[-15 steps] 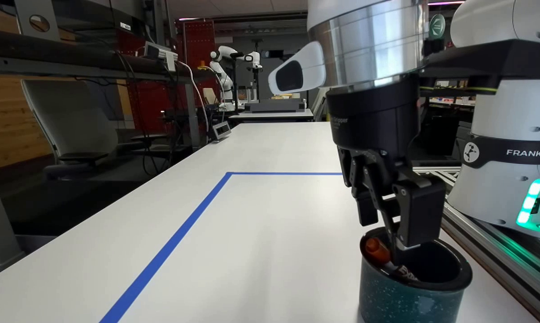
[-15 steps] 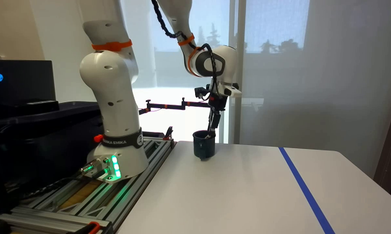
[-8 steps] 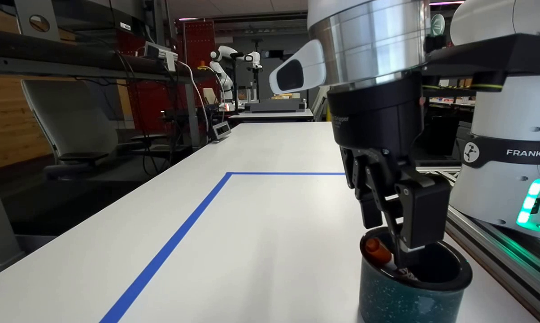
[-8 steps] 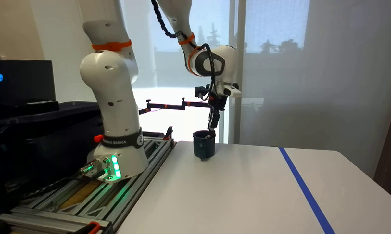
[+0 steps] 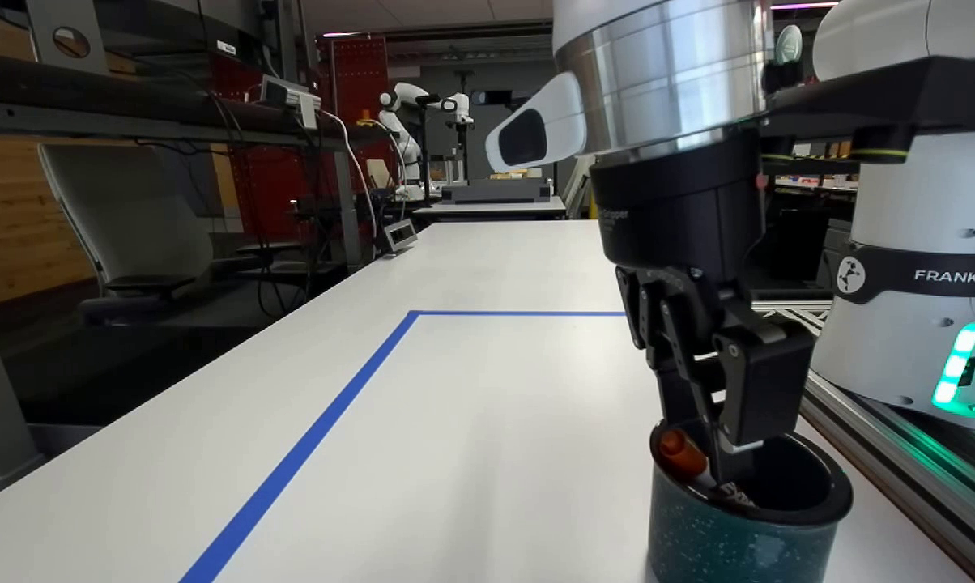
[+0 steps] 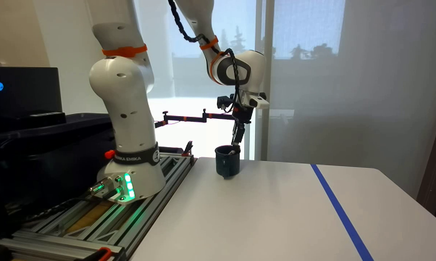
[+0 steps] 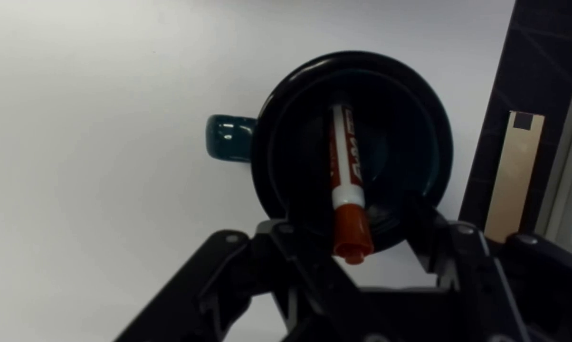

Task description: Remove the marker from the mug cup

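Note:
The marker [image 7: 344, 156], red and white with an orange-red cap, leans inside the mug cup in the wrist view. Its cap end points toward the gripper and its lower end fades into the dark interior. In an exterior view its cap [image 5: 682, 453] shows just inside the rim. The dark teal mug cup [image 5: 742, 542] stands upright on the table; it also shows in an exterior view [image 6: 227, 166] and in the wrist view [image 7: 443, 137]. My gripper [image 7: 355, 206] is partly open, a finger on each side of the marker with gaps visible. Its fingertips reach into the mug.
The mug's handle [image 7: 230, 137] points left in the wrist view. The robot's metal mounting frame [image 6: 167, 192] runs along the table edge near the mug. Blue tape [image 5: 334, 413] marks lines on the white table [image 5: 423, 486].
My gripper shifts slightly, and its far finger now sits lower and nearer the other finger, down at the mug's rim. The mug and marker stay in place.

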